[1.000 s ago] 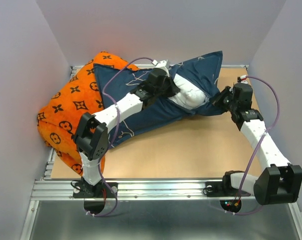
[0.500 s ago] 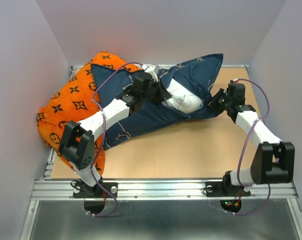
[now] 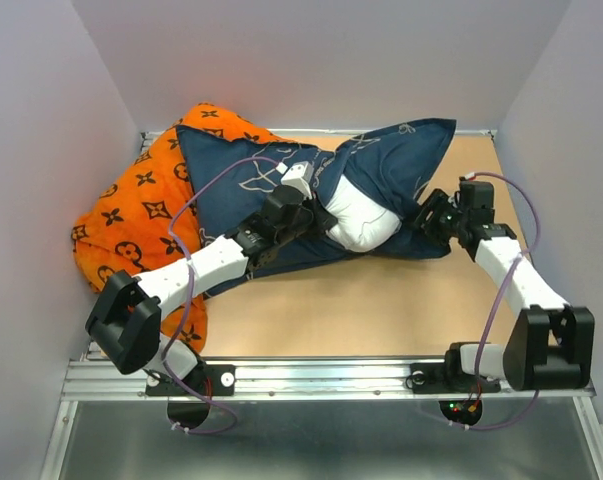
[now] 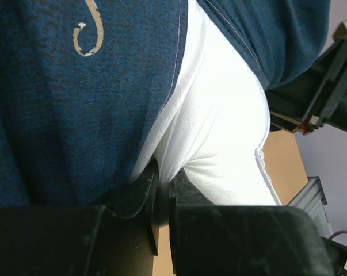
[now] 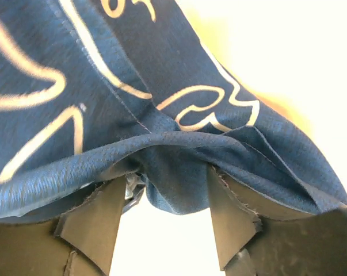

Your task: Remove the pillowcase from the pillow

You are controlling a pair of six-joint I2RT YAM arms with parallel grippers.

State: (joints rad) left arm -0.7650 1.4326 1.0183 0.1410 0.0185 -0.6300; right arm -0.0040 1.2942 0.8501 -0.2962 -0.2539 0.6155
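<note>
The navy pillowcase (image 3: 271, 180) with pale line drawings lies across the back of the table. The white pillow (image 3: 363, 216) bulges out of its opening near the middle. My left gripper (image 3: 321, 210) is shut on a fold of the pillow's white cloth. In the left wrist view the fingertips (image 4: 147, 187) pinch that pillow (image 4: 219, 132) just beside the pillowcase hem (image 4: 75, 115). My right gripper (image 3: 428, 217) sits at the pillowcase's right end. In the right wrist view the right gripper (image 5: 167, 178) stands open, with a slack fold of pillowcase (image 5: 173, 172) drooping between its fingers.
An orange cushion (image 3: 131, 220) with black motifs fills the back left corner, partly under the pillowcase. Grey walls close the left, back and right sides. Bare tan tabletop (image 3: 381, 300) lies in front of the pillow, and a metal rail (image 3: 331, 375) runs along the near edge.
The right gripper has opened and released its pinch on the pillowcase. The left arm has drawn the pillow toward the near left, so more white shows outside the case.
</note>
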